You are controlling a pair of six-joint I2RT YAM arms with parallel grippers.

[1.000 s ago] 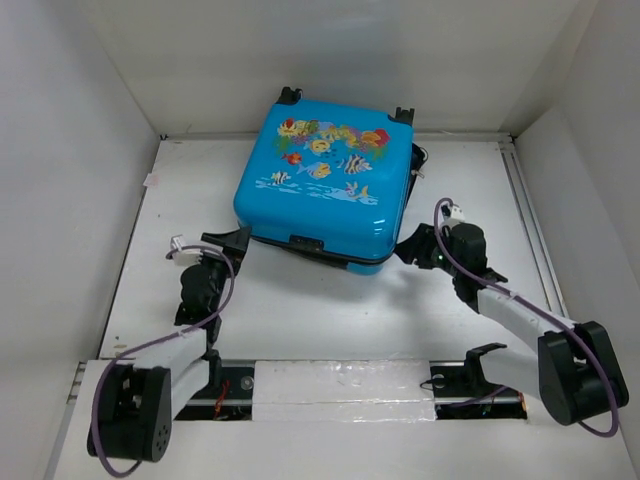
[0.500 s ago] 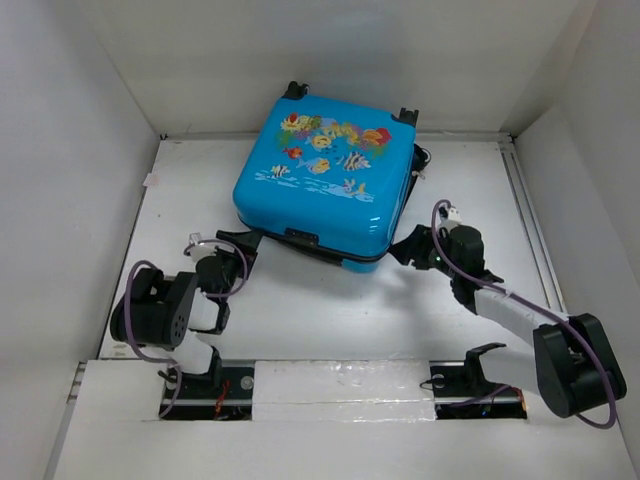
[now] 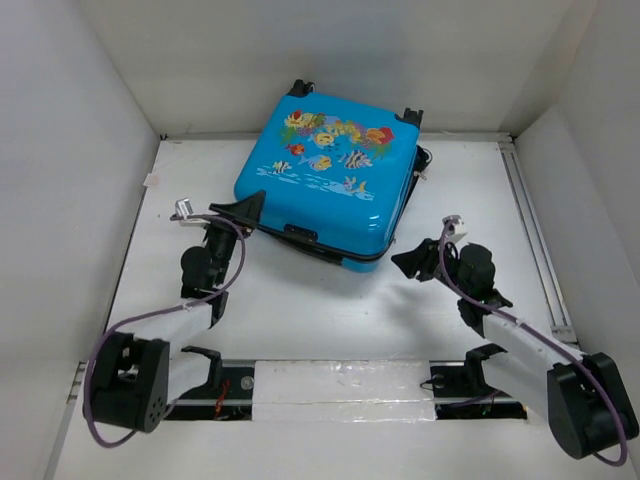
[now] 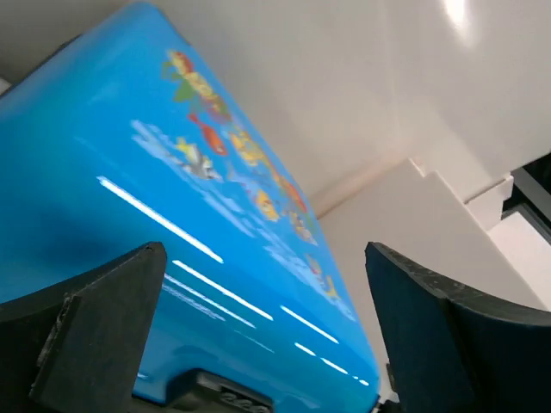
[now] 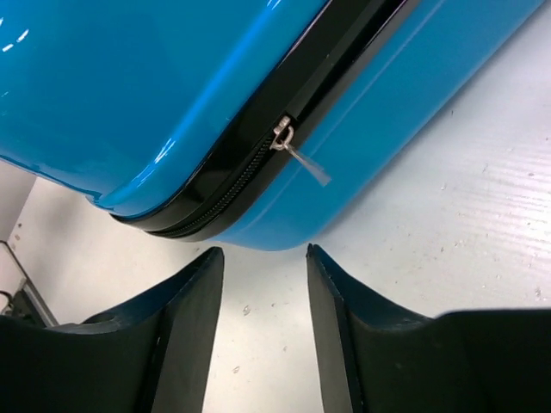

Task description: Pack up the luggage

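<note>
The luggage (image 3: 325, 185), a bright-blue hard-shell suitcase, lies shut and flat at the back middle of the table with its fish print facing up. My left gripper (image 3: 243, 212) is at its front left corner, wide open. In the left wrist view the blue shell (image 4: 172, 224) fills the space beyond the spread fingers (image 4: 103, 335), which hold nothing. My right gripper (image 3: 408, 262) stands just off the front right corner. Its jaws (image 5: 263, 251) are open over bare table, a short way from the blue corner (image 5: 284, 224). A silver zipper pull (image 5: 293, 151) hangs from the black zip.
White walls close in the table on three sides. A rail (image 3: 530, 230) runs along the right edge. A white strip (image 3: 340, 385) covers the near edge between the arm bases. A dark combination lock (image 3: 298, 232) sits on the suitcase's front side.
My left arm has swung and its gripper has risen to the suitcase's front left corner. My right gripper has drawn back from the suitcase and narrowed. The suitcase has shifted slightly backward.
</note>
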